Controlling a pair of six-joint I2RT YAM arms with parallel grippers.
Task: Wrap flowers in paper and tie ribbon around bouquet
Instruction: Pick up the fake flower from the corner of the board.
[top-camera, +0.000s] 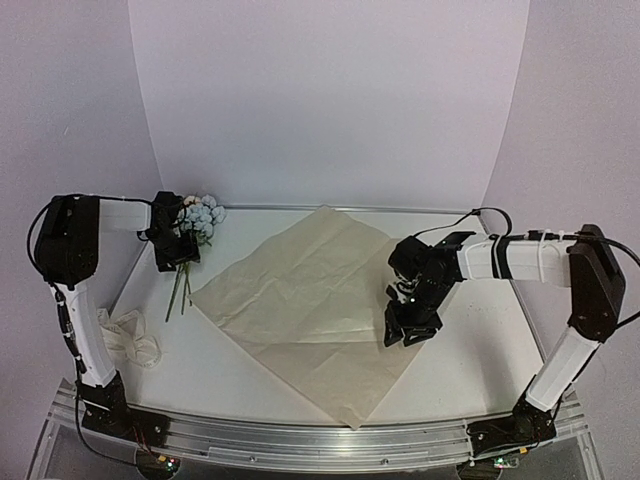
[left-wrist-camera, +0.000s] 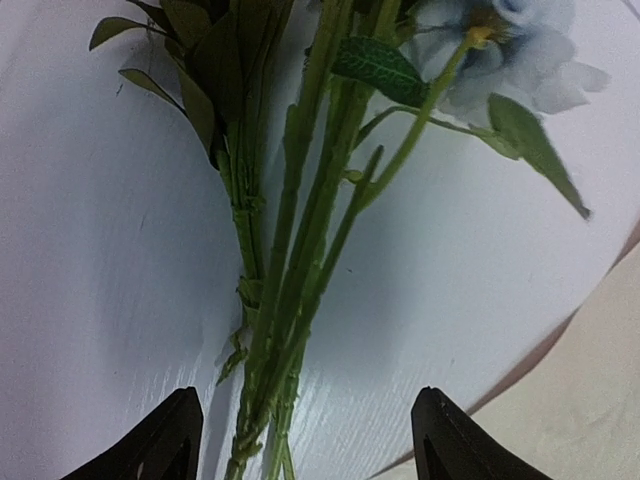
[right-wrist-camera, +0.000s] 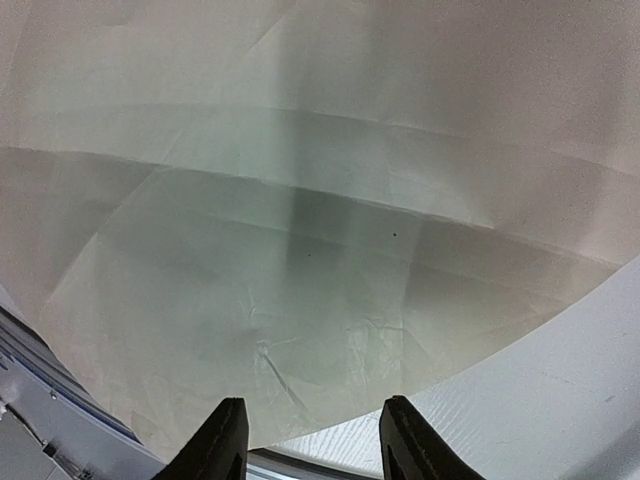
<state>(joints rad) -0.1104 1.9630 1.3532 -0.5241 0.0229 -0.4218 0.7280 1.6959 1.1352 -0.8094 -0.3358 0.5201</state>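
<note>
The flowers (top-camera: 203, 215) lie at the table's back left, pale blue blooms toward the back wall and thin green stems (left-wrist-camera: 300, 250) pointing to the front. My left gripper (top-camera: 178, 255) hovers over the stems, open; in the left wrist view the stems pass between its fingertips (left-wrist-camera: 305, 395) without touching either one. The tan paper (top-camera: 310, 300) lies flat as a diamond in the middle. My right gripper (top-camera: 408, 330) stands open over the paper's right edge (right-wrist-camera: 300, 200), its gap (right-wrist-camera: 315, 402) empty. The cream ribbon (top-camera: 130, 338) lies crumpled at the left. The bouquet is in view.
A white table (top-camera: 480, 370) bears everything, with a metal rail (top-camera: 320, 440) along its near edge and white walls behind and at the sides. A corner of the paper (left-wrist-camera: 590, 390) lies right of the stems.
</note>
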